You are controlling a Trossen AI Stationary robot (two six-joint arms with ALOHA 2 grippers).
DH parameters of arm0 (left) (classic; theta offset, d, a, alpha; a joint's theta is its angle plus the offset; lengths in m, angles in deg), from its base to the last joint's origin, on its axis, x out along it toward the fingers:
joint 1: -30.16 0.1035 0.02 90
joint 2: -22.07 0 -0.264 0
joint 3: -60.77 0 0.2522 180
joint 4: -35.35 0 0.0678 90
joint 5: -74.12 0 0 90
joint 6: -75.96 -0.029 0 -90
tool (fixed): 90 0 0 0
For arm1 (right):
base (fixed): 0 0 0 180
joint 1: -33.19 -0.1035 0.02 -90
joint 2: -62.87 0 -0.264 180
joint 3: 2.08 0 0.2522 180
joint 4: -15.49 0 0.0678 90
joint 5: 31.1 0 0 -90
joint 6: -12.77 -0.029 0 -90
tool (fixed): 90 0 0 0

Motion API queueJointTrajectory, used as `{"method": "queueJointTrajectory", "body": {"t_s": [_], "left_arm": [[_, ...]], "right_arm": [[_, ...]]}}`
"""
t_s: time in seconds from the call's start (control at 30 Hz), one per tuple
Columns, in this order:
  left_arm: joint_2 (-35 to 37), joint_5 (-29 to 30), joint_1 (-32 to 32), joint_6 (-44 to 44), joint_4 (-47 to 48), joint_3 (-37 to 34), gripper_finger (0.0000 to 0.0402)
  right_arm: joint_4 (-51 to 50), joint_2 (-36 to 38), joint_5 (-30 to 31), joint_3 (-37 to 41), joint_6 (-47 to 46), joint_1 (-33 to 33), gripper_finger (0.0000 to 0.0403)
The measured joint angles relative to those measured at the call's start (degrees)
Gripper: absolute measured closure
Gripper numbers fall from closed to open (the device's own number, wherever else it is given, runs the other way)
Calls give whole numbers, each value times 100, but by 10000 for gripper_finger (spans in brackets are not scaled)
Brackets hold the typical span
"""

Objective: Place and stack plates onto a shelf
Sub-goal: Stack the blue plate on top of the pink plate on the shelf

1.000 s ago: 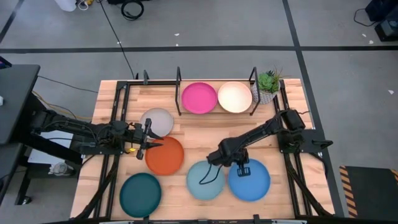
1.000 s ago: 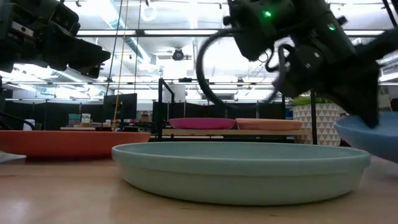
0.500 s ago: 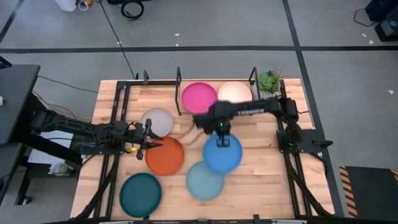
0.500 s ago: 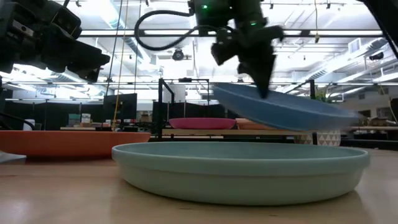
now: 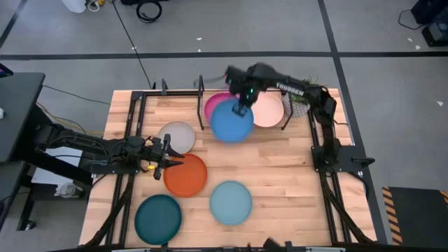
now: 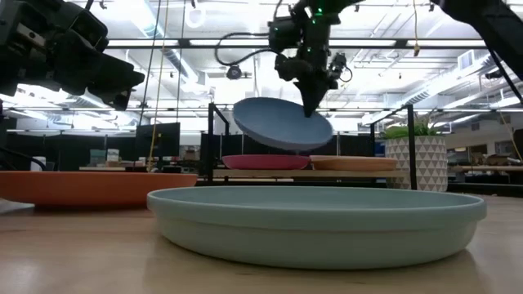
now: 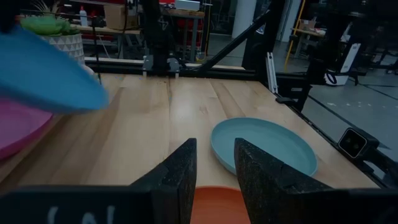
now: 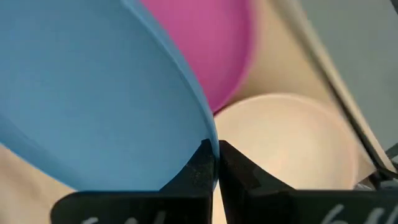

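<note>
Left gripper point(image 5: 169, 157) hangs at the left side of the table, fingers parted with nothing between them, right at the orange plate point(image 5: 185, 175)'s edge. The grey-white plate point(image 5: 177, 136) sits just behind it, dark teal plate point(image 5: 158, 219) at the front left, light teal plate point(image 5: 232, 202) front centre. Further right, the right gripper point(image 5: 240, 105) is clamped on the rim of the blue plate point(image 5: 232, 121), holding it tilted in the air above the magenta plate point(image 5: 215, 102) on the shelf point(image 5: 245, 129). The cream plate point(image 5: 269, 110) lies beside the magenta one, and a potted plant point(image 5: 302, 92) stands at the shelf's right end
</note>
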Motion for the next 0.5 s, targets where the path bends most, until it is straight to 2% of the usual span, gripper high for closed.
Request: {"method": "queueJointTrajectory", "body": {"t_s": [0.13,0.23,0.5], "left_arm": [[0,2,1,0,-77,0,287],[2,60,0,2,-102,0,287],[1,374,0,2,-109,0,287]], "right_arm": [[530,4,-181,-15,-370,535,389],[802,4,-644,-15,-233,826,389],[941,-169,-1305,6,102,1175,388]]}}
